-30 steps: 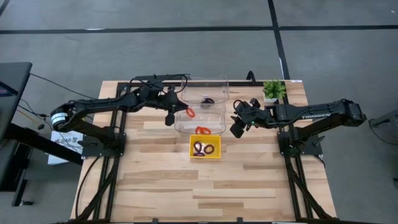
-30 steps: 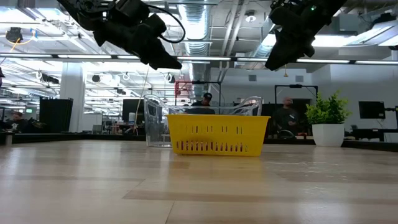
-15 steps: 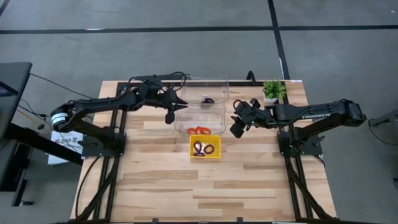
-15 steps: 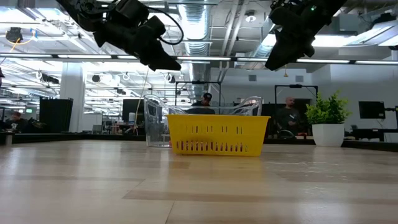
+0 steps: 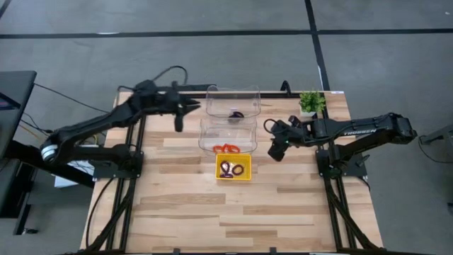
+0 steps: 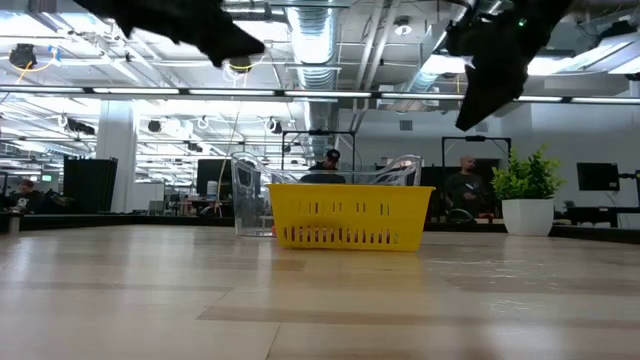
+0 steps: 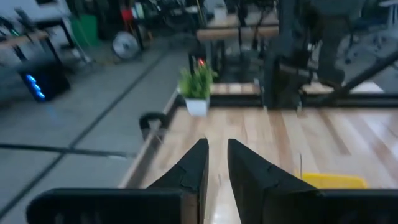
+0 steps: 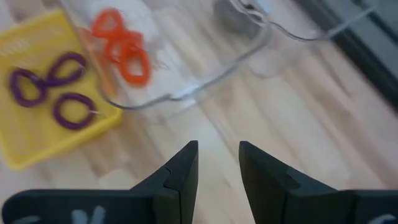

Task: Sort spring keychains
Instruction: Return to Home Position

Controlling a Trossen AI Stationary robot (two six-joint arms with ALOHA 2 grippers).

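Note:
The yellow tray (image 5: 233,168) holds purple spring keychains (image 8: 43,79). Beyond it stand two clear bins. The nearer bin (image 5: 228,133) holds orange-red keychains (image 5: 226,148), which also show in the right wrist view (image 8: 124,53). The farther bin (image 5: 233,101) holds a black keychain (image 5: 237,113). My left gripper (image 5: 179,120) hangs high, to the left of the bins, slightly open and empty (image 7: 216,155). My right gripper (image 5: 276,150) hovers to the right of the nearer bin, slightly open and empty (image 8: 217,158).
A small potted plant (image 5: 309,103) stands at the table's far right corner. Black cables run along the far edge (image 5: 177,88). Bare wood lies in front of the yellow tray (image 6: 350,220) and on both sides of it.
The orange-red keychain that hung at my left gripper's fingertips now lies in the nearer clear bin with the others. My left gripper has then drawn back toward the table's left and far edge and risen. My right gripper has shifted slightly toward the table's right and near edge.

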